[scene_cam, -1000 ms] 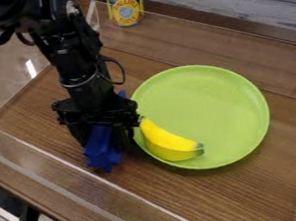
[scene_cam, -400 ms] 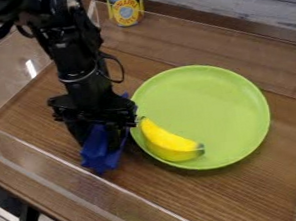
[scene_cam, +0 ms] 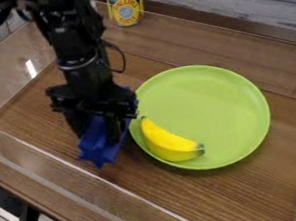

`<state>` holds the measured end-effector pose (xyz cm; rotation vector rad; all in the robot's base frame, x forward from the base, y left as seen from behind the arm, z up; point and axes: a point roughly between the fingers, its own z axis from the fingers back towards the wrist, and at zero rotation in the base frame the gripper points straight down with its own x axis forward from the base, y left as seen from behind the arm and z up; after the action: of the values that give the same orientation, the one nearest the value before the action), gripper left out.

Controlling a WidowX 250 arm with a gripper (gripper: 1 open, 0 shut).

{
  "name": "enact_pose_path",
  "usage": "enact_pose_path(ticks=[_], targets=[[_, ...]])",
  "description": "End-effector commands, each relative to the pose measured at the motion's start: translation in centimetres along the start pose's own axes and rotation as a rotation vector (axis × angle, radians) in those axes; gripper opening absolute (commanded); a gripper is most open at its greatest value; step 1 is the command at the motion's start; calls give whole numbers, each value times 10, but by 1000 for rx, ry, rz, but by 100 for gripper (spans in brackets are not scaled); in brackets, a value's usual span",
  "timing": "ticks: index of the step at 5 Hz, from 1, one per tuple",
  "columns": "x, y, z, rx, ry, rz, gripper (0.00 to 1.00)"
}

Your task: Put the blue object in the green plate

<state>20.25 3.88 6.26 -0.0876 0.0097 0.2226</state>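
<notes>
The blue object is a dark-blue block hanging just left of the green plate, lifted a little off the wooden table. My gripper points straight down and is shut on the blue object's middle; the black fingers hide that part of it. The green plate is large, round and lime-green, lying to the right of my gripper. A yellow banana rests on the plate's near-left part.
A yellow can stands at the back of the table. Clear plastic walls fence the work area along the front and left. The black arm rises up and back on the left.
The gripper has closed on the blue object and risen slightly, lifting the block with it. Plate and banana have not moved.
</notes>
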Motion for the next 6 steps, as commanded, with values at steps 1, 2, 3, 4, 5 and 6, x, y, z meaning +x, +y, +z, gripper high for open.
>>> enact_pose_path(ticks=[1, 2, 3, 4, 5, 6], targets=[[11, -10, 27, 15, -65, -37, 0], [16, -25, 52, 30, -86, -94, 0], [22, -47, 75, 36, -111, -164, 0], [28, -69, 94, 35, -137, -218, 0], [28, -89, 98, 40, -157, -242, 0], [28, -111, 95, 43, -168, -247, 0]])
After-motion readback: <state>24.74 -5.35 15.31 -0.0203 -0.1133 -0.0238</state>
